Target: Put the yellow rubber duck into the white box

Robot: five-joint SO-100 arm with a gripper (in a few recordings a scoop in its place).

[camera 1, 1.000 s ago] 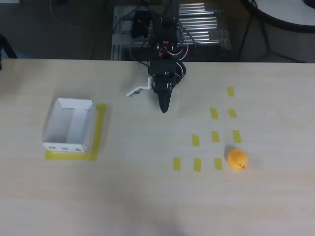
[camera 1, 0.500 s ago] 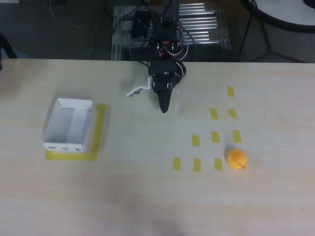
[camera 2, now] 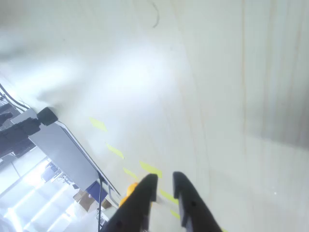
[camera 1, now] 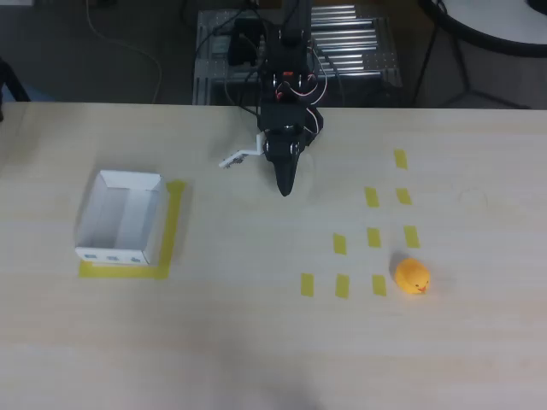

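In the overhead view the claw (camera 1: pixel 285 186) is seen near the far edge of the worktop (camera 1: pixel 256 342), its fingers nearly pressed together and nothing pinched. The yellow rubber duck (camera 1: pixel 412 277) is found at the right beside yellow tape strips (camera 1: pixel 341 285). The white box (camera 1: pixel 120 217) is set well apart at the left.

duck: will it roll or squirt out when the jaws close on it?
Probably somewhat. The yellow rubber duck looks like a small rounded blob with no flat sides, so a pinch off centre could push it aside across the smooth table. It looks light for its size, so a nudge from the gripper may shift it.
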